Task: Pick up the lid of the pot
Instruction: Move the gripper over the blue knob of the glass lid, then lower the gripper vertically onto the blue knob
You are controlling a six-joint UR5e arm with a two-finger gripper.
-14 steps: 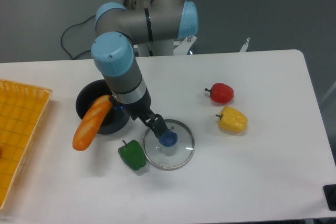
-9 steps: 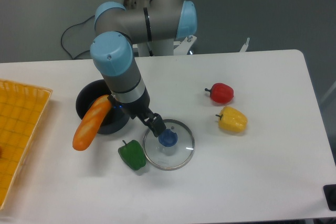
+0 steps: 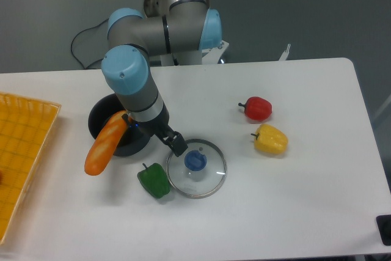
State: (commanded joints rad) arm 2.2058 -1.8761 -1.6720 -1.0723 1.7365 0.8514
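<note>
My gripper [image 3: 151, 132] is over the table, just up and left of the pot lid in the camera view. Its two fingers are spread apart, and nothing shows held between them. The clear round pot lid [image 3: 204, 183] lies on the table with its blue knob [image 3: 195, 161] facing up. The right finger shows close to the lid's upper left rim; whether they touch I cannot tell. The left finger shows over the black pot [image 3: 96, 117], partly hiding it.
An orange carrot-like object [image 3: 105, 148] leans across the pot's rim. A green pepper [image 3: 154, 180] lies beside the lid, at its lower left. Farther right are a red pepper [image 3: 258, 109] and a yellow pepper [image 3: 270, 140]. A yellow-orange tray [image 3: 24, 151] stands at the left edge.
The arm and gripper have shifted a little left and upward in the view, away from the knob, which shows more fully. The lid and the other objects stay where they were.
</note>
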